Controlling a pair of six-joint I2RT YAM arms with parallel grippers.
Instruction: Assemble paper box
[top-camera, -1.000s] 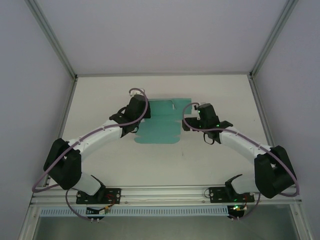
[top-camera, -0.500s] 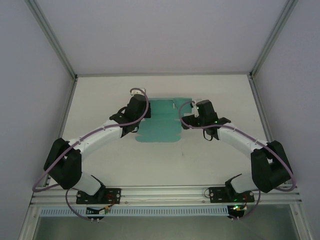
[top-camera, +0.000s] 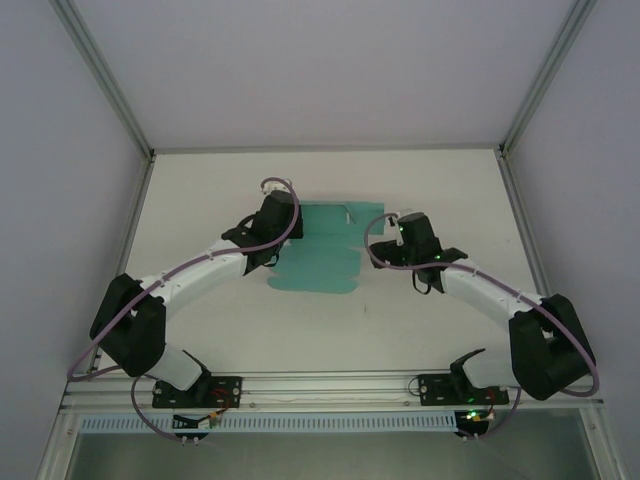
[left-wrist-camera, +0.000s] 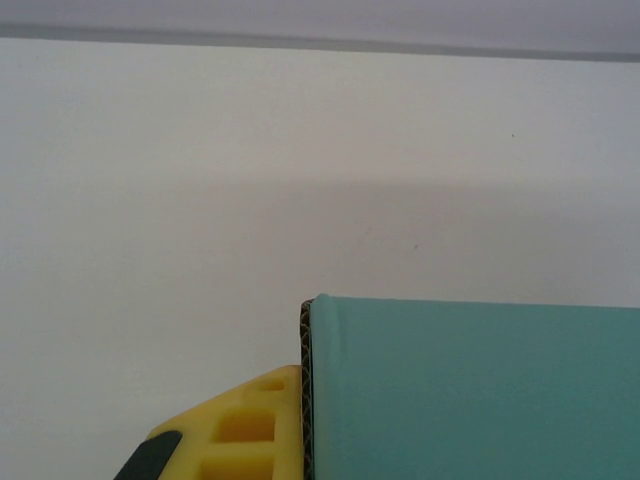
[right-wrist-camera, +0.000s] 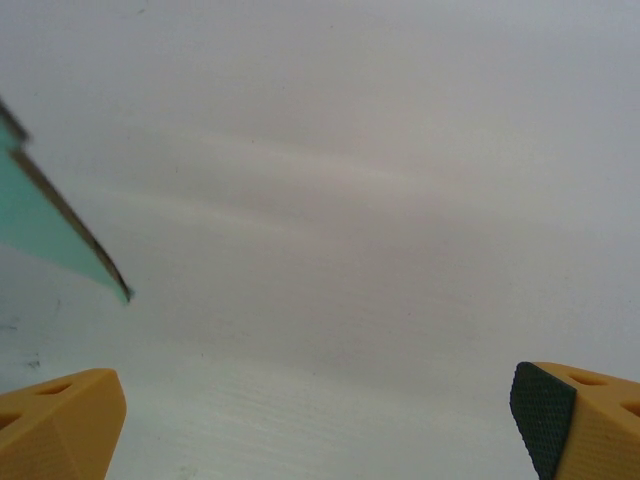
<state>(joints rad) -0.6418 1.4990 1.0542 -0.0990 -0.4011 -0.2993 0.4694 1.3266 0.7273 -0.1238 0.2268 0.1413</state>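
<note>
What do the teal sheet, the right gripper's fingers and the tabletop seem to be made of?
Teal sheet: matte card, probably thin corrugated board; its cut edge shows brown fluting.
Right gripper fingers: yellow-orange hard plastic, likely, with moulded hollows; one pad black, rubbery-looking.
Tabletop: smooth matte white; material unclear.

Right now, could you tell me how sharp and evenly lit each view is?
Top external: even, glare-free light, paper box crisp. Left wrist: box edge sharp, a soft shadow dimming the table near it. Right wrist: open right gripper sharp, teal flap at the left slightly blurred.
</note>
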